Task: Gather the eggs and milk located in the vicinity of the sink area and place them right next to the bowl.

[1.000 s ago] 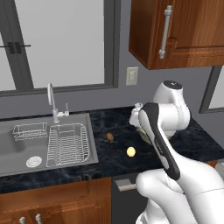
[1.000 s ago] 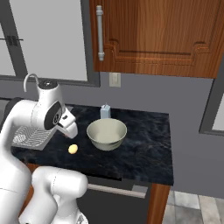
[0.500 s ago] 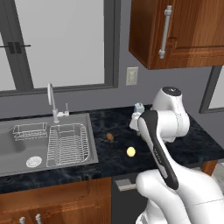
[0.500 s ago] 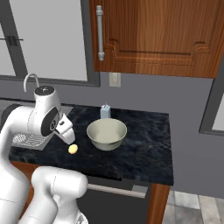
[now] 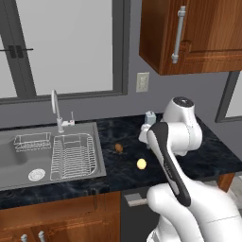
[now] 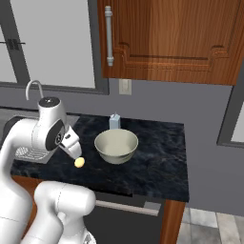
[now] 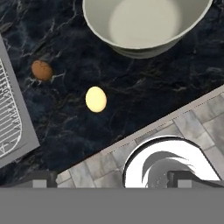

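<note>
The pale egg (image 7: 96, 99) lies on the dark counter, with the brown egg (image 7: 42, 70) a little farther off toward the sink's rim (image 7: 17, 127). My gripper (image 7: 114, 180) hangs above the counter's front edge, open, with nothing between its fingers. The cream bowl (image 7: 144, 22) stands beyond the pale egg. From the right base view the hand hovers just above the pale egg (image 6: 79, 162), left of the bowl (image 6: 116, 145); the milk (image 6: 114, 121) stands upright behind the bowl. The left base view shows the brown egg (image 5: 118, 147), the pale egg (image 5: 141, 163), the milk (image 5: 150, 117) and the sink (image 5: 9, 158).
A wire dish rack (image 5: 71, 156) sits in the sink's right half, with the faucet (image 5: 56, 106) behind it. A wooden cabinet (image 6: 176, 38) hangs above the counter. The counter (image 6: 157, 157) ends to the right of the bowl. Tiled floor (image 7: 197, 127) lies below the front edge.
The arm has shifted a little and the hand has dipped slightly toward the pale egg. The eggs, milk and bowl have not moved. The gripper stays open.
</note>
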